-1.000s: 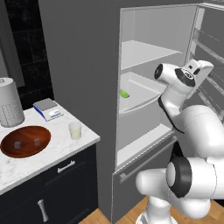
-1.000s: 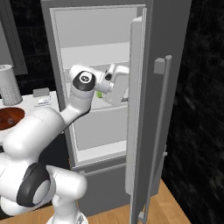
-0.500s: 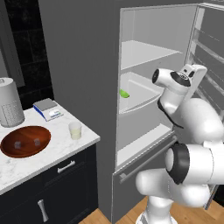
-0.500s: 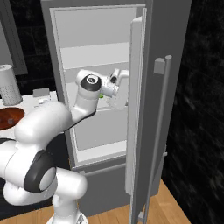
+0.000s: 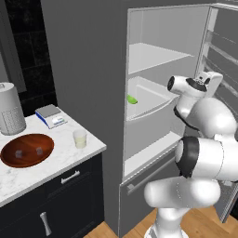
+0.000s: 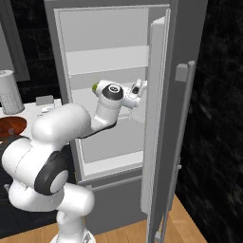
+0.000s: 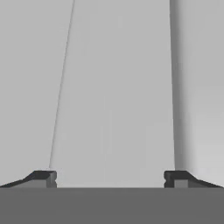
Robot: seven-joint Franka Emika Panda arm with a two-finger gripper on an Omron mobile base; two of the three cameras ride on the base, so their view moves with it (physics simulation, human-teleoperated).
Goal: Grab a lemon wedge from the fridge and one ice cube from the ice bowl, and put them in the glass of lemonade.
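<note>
- lemon wedge (image 5: 132,99): small glossy green piece on the middle fridge shelf (image 5: 151,97), near the shelf's left front edge. Also visible in the right base view (image 6: 95,87), peeking out just behind the arm's wrist joint.
- fridge (image 5: 93,56): tall grey body, door (image 6: 163,123) swung wide open to the right, white interior, upper shelf above the one with the wedge. Long vertical bar handle (image 6: 182,142) on the open door.
- gripper (image 7: 110,178): jaws stand wide apart, nothing between them. Hand view looks at plain white fridge wall; hand pushes against the inside of the door.
- Hand sits inside the fridge opening at middle-shelf height, toward the door side, right of the wedge and apart from it. In the right base view the hand (image 6: 137,92) is just beside the inner edge of the door.
- glass of lemonade (image 5: 80,138): clear tumbler with pale liquid, upright on the marble bench (image 5: 46,167), near its right end, closest bench item to the fridge.
- ice bowl (image 5: 27,149): wide reddish-brown wooden bowl on the bench, left of the glass, well apart from the fridge. Two pale ice cubes (image 5: 29,151) visible inside.
- Other bench items: small scale (image 5: 52,116) behind the glass; tall white perforated cylinder (image 5: 10,108) at the back left.
- Dark cabinet fronts (image 5: 56,200) under the bench, wooden floor (image 5: 204,223) under the robot base.
</note>
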